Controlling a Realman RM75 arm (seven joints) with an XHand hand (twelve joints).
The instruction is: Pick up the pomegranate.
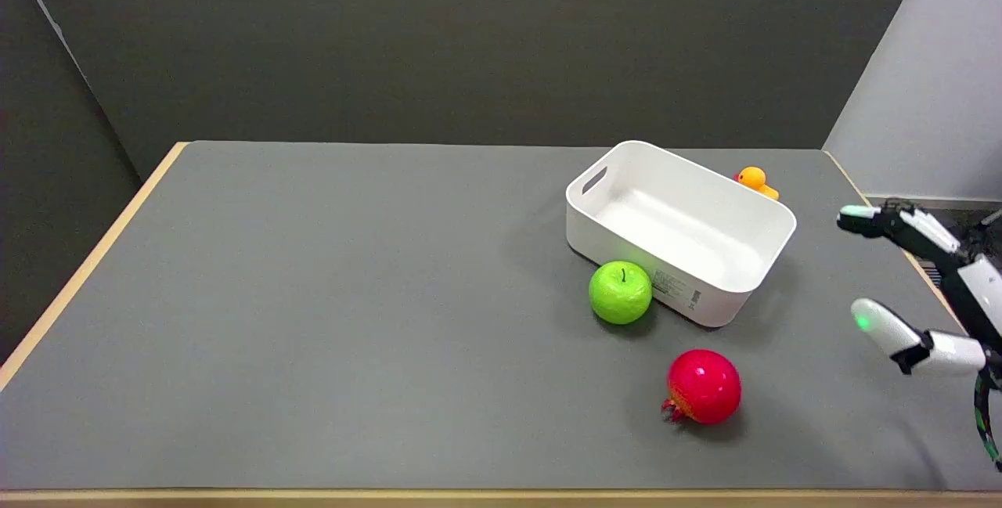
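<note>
The pomegranate (703, 387) is a glossy red ball with a small dark crown at its lower left. It lies on the grey table (313, 320) near the front edge, right of centre. My right hand (931, 289) enters at the right edge of the head view, above the table's right side and well to the right of the fruit. Its fingers are spread apart and hold nothing. Part of the hand is cut off by the picture's edge.
A white rectangular bin (679, 228) stands behind the pomegranate, empty. A green apple (620, 292) sits against the bin's front wall. A small orange duck toy (755, 180) peeks out behind the bin's far rim. Wooden edging runs along the table's sides.
</note>
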